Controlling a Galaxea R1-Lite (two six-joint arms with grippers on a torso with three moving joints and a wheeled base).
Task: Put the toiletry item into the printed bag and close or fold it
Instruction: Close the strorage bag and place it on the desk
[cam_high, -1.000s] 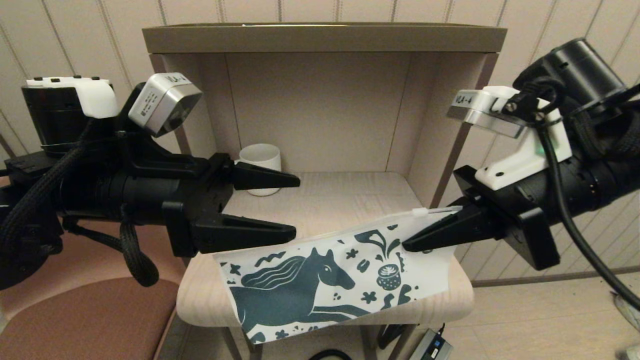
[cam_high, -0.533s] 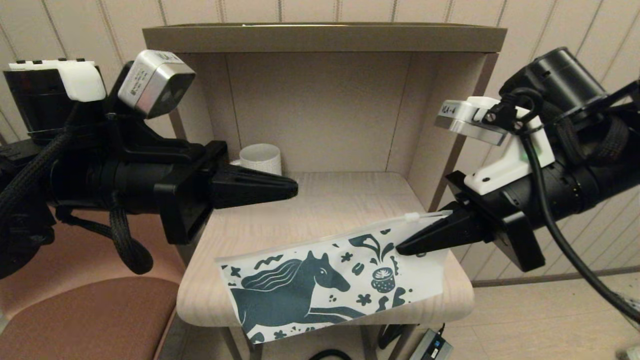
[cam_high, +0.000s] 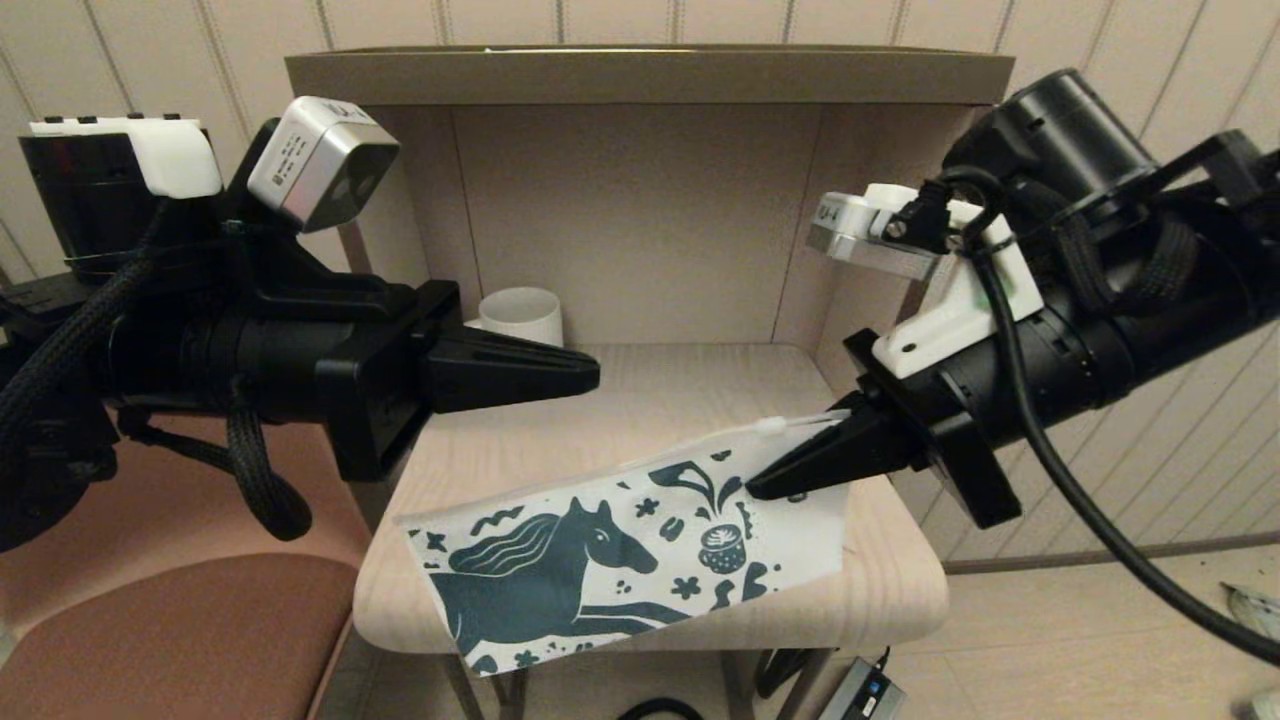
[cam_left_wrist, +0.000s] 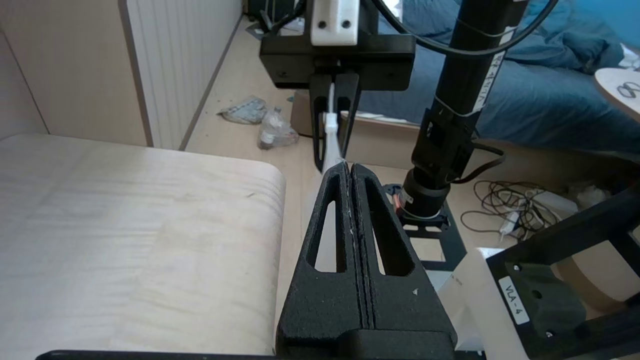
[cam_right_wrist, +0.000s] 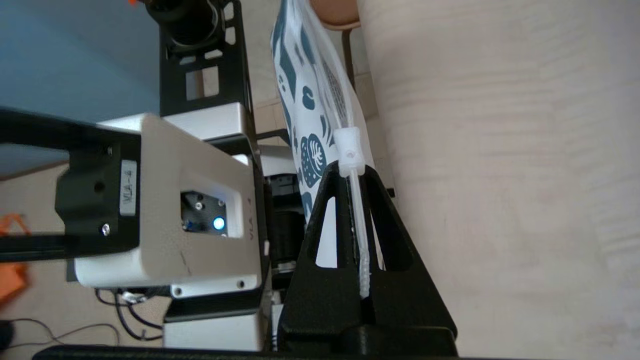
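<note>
Pale wood-grain makes up the shelf (cam_high: 640, 400), a small table under a boxed hutch, filling the middle of the head view. The printed bag (cam_high: 600, 570), white with a dark teal horse, slopes from the shelf's front edge at about seven o'clock up toward three o'clock, its lower corner hanging past the edge. The right gripper (cam_high: 755, 488), entering from three o'clock, is clamped on the printed bag's top edge just beside the white zip slider (cam_right_wrist: 350, 150). The left gripper (cam_high: 590, 372), coming from nine o'clock, has its fingers pressed together on nothing, above the shelf. A white mug (cam_high: 520, 315) stands at the back, around eleven o'clock.
</note>
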